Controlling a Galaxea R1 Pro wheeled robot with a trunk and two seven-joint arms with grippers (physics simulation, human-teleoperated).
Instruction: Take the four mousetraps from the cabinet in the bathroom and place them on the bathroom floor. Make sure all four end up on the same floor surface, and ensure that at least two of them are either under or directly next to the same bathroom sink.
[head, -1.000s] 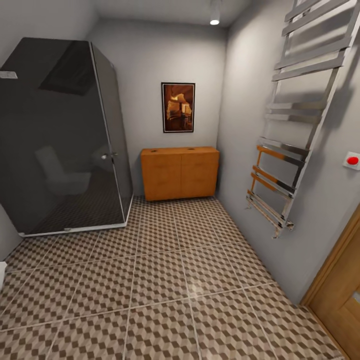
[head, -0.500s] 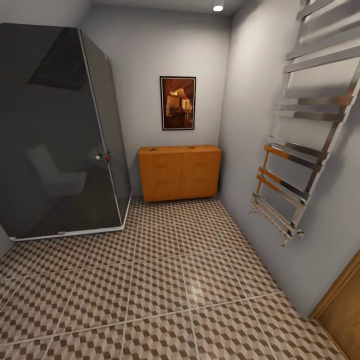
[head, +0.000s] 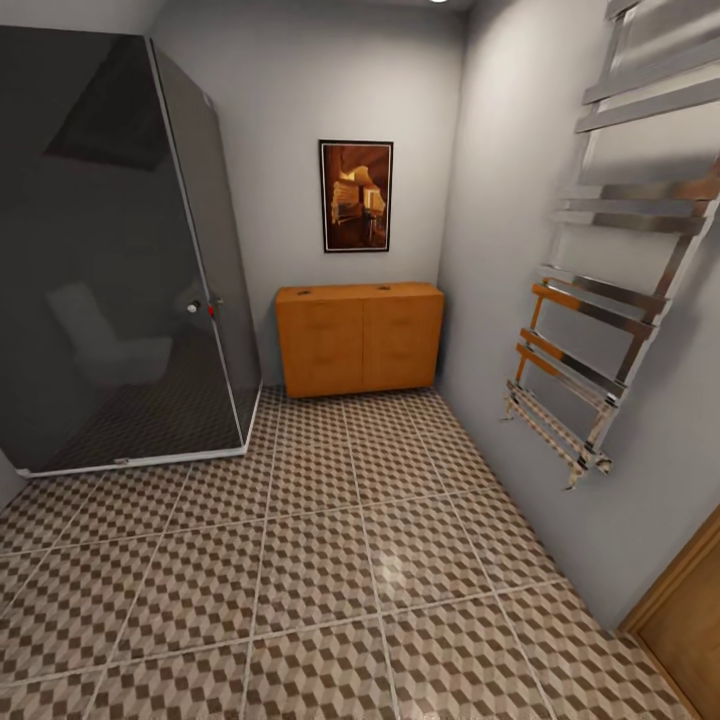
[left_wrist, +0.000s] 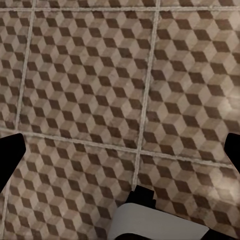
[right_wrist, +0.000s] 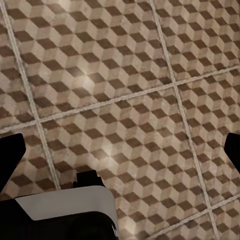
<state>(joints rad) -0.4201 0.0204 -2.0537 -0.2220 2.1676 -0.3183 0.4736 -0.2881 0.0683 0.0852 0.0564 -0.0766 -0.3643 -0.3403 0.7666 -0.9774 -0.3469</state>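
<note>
The orange-brown cabinet (head: 360, 338) stands shut against the far wall, under a framed picture. Two small dark marks lie on its top, too small to identify. The mousetraps and the sink are out of view. The bathroom floor (head: 330, 540), cube-patterned tiles with pale grout, runs from me to the cabinet. In the left wrist view my left gripper (left_wrist: 120, 150) hangs open over bare tiles, its dark fingertips (left_wrist: 11, 150) spread wide apart. My right gripper (right_wrist: 120, 150) is also open above the floor, holding nothing.
A dark glass shower cubicle (head: 110, 260) fills the left side up to the cabinet. A chrome towel rail (head: 590, 330) juts from the right wall. A wooden door (head: 690, 620) is at the near right. The open tiled lane between them leads to the cabinet.
The whole head view has shifted: the camera has come closer to the cabinet and turned a little, so the red wall button and ceiling lamp have left the picture. Nothing in the room moved.
</note>
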